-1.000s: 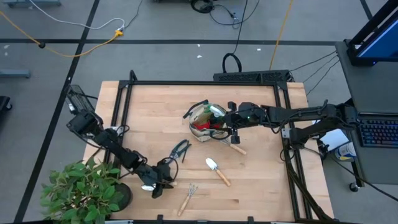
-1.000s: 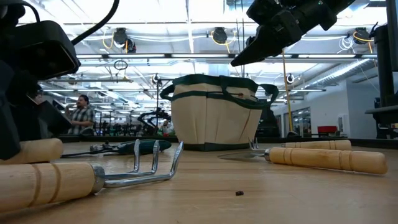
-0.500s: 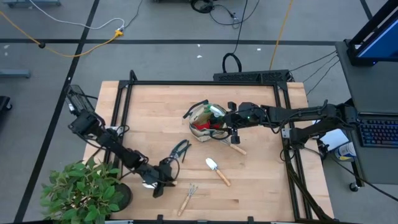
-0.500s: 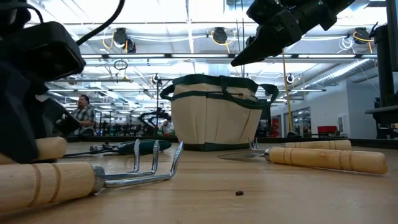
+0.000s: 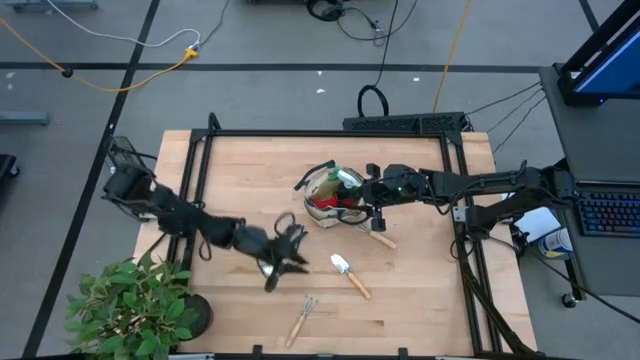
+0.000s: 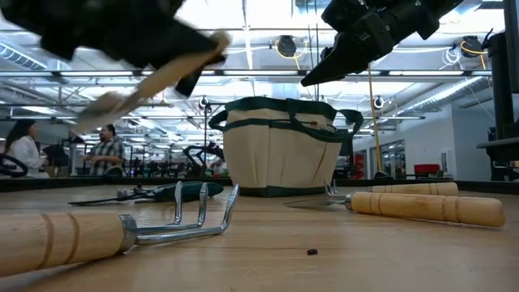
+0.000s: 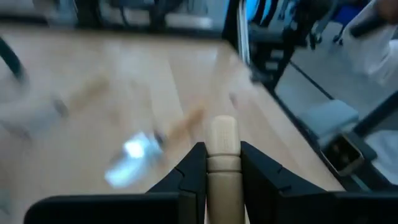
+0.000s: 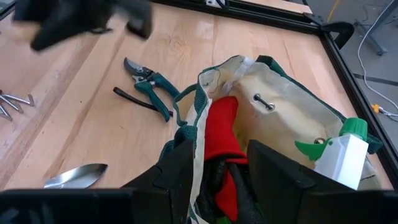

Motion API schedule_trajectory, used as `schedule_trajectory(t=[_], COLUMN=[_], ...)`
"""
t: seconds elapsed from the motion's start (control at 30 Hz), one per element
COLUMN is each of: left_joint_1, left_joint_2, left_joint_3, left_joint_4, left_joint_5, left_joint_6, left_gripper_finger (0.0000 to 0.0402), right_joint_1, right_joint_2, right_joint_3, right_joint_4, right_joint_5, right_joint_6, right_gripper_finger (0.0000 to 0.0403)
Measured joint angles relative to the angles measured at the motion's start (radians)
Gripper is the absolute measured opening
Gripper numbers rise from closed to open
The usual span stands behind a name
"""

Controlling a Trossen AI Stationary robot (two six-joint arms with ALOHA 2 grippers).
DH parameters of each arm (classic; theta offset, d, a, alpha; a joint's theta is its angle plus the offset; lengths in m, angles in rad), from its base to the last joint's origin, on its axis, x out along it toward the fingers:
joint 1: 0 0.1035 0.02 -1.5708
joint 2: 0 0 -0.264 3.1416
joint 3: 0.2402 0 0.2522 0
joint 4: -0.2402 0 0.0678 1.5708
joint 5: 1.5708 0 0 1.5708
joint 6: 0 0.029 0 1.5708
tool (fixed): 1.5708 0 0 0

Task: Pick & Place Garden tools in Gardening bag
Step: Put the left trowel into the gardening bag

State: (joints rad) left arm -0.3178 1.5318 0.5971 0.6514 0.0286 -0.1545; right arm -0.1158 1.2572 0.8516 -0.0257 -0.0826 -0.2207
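The beige gardening bag (image 5: pixel 322 186) with dark green trim stands upright mid-table. It holds a red glove (image 8: pixel 221 127) and a green-and-white spray bottle (image 8: pixel 341 152). My right gripper (image 8: pixel 221 155) hovers open over the bag's right rim, above it in the low view (image 6: pixel 312 79). My left gripper (image 5: pixel 290 258) is in the air left of the bag, shut on a wooden-handled tool (image 7: pixel 222 146). It partly hides the pruning shears (image 8: pixel 149 90) from above. A rake (image 5: pixel 303 318) and a trowel (image 5: pixel 350 272) lie flat on the table. Another wooden handle (image 5: pixel 381 239) lies beside the bag. My left gripper pinches the tool's wooden handle (image 7: pixel 222 163) between its two fingers. The handle lies along the fingers, and its rounded free end (image 7: pixel 222 126) sticks out past the fingertips. The tool is lifted clear of the table and tilted in the low view (image 6: pixel 154 77). Its other end is blurred.
A leafy potted plant (image 5: pixel 135 305) stands at the table's near left corner. A black frame (image 5: pixel 320 133) runs along the table's far and side edges. People show in the room beyond the table (image 6: pixel 105 150).
My left gripper has risen from the table's near left part and swung toward the right and far edges, toward the bag. It carries the wooden-handled tool, which lay on the table before and is now lifted clear and tilted.
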Motion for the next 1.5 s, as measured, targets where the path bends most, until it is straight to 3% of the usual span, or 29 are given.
schedule_trajectory(t=[0.17, 0.3, 0.73, 0.87, 1.07, 1.37, 1.5], left_joint_1=[0.135, 0.243, 0.493, 0.544, 0.599, 0.627, 0.626], left_joint_2=[-0.109, -0.114, 0.153, 0.249, 0.335, 0.341, 0.341], left_joint_3=[0.078, 0.183, 0.509, 0.593, 0.62, 0.62, 0.62], left_joint_4=[0.003, -0.01, -0.078, -0.075, -0.074, -0.073, -0.076], left_joint_5=[0.125, 0.309, 0.714, 0.782, 0.893, 0.921, 0.922], left_joint_6=[0.24, 0.366, 0.433, 0.401, 0.328, 0.328, 0.318], left_gripper_finger=[0.0076, 0.0078, 0.0078, 0.008, 0.0075, 0.0079, 0.0077], right_joint_1=[0.0, 0.0, 0.0, 0.0, -0.001, 0.0, 0.0], right_joint_2=[0.0, 0.007, 0.037, 0.037, -0.015, -0.106, -0.108], right_joint_3=[-0.001, -0.001, -0.073, -0.074, -0.074, -0.075, -0.074], right_joint_4=[-0.008, -0.007, 0.087, 0.15, 0.133, 0.176, 0.239], right_joint_5=[0.0, -0.001, 0.003, 0.009, 0.123, 0.104, 0.02], right_joint_6=[0.0, 0.0, -0.061, -0.124, -0.264, -0.408, -0.524], right_gripper_finger=[0.0141, 0.0141, 0.0141, 0.0141, 0.0141, 0.0141, 0.0141])
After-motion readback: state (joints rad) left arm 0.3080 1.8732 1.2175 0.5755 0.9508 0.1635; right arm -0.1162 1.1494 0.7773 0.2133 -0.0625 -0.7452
